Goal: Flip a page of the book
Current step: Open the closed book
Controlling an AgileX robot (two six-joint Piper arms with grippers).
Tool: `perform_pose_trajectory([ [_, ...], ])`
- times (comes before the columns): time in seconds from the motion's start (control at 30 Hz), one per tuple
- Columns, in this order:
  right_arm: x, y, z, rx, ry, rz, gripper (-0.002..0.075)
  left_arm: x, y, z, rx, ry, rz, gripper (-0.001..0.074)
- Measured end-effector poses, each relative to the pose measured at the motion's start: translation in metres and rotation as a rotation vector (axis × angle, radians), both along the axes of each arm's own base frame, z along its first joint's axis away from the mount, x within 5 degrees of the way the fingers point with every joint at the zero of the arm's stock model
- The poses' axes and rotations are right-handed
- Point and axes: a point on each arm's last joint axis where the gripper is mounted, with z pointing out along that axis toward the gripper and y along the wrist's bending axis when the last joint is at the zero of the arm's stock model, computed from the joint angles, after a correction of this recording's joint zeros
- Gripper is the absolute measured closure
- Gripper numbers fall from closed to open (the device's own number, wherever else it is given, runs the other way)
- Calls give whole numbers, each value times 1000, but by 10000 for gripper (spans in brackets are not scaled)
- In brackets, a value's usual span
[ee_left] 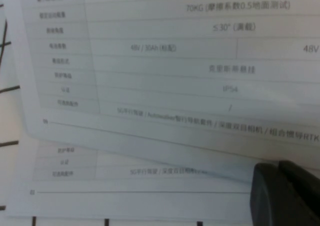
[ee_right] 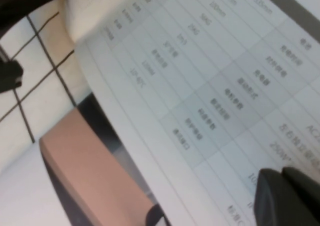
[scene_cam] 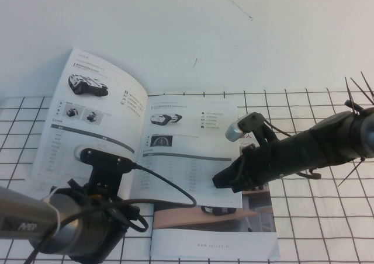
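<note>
The book (scene_cam: 140, 141), a thin white softcover catalogue, is seen lying open on the gridded white table (scene_cam: 327, 217), its spread printed with small robot-vehicle photos, grey bars and spec tables. The left-hand page (scene_cam: 87, 118) is pictured raised and tilted, its far edge lifted well clear of the surface, with one black-and-white vehicle shown near its top and two smaller photos below. In the left wrist view the same page (ee_left: 190, 61) is shown curling above another printed leaf (ee_left: 140, 178) beneath it, rows of spec text visible on both. The right-hand page (scene_cam: 193, 153) is seen lying flat, and in the right wrist view that page (ee_right: 210, 86) is filled with table rows. A second booklet with a wood-toned photo cover (scene_cam: 216, 229) is partly covered by the book's near right corner; its wood-toned cover (ee_right: 95, 176) is seen under the page edge from the right wrist. The left gripper (scene_cam: 96, 179) is held over the near part of the left-hand page, a black cable (scene_cam: 169, 188) looping from it; only a dark fingertip (ee_left: 285, 193) is shown, and the gripper is closed. The right gripper (scene_cam: 225, 179) is placed over the right-hand page near its outer edge; its dark fingertips (ee_right: 287, 196) are seen close together against the paper, but their grip cannot be told.
</note>
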Motion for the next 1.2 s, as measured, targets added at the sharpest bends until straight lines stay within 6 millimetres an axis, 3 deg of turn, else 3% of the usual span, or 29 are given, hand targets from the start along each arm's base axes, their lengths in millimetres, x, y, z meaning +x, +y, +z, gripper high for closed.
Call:
perform_pose_trajectory([
  [0.13,0,4,8,9,-35,60,727,0,0,1,-4,0,0,737],
  [0.37,28,17,43,59,-148,64,727,-1,-1,17,-63,-30,1,737],
  [0.63,62,61,90,114,-393,99,727,-1,-2,28,-78,-63,-19,737],
  [0.97,81,105,57,166,-415,204,727,0,-3,36,-113,-101,-21,737],
  [1.2,71,131,33,200,-372,253,727,-2,1,73,-144,-228,-33,737],
])
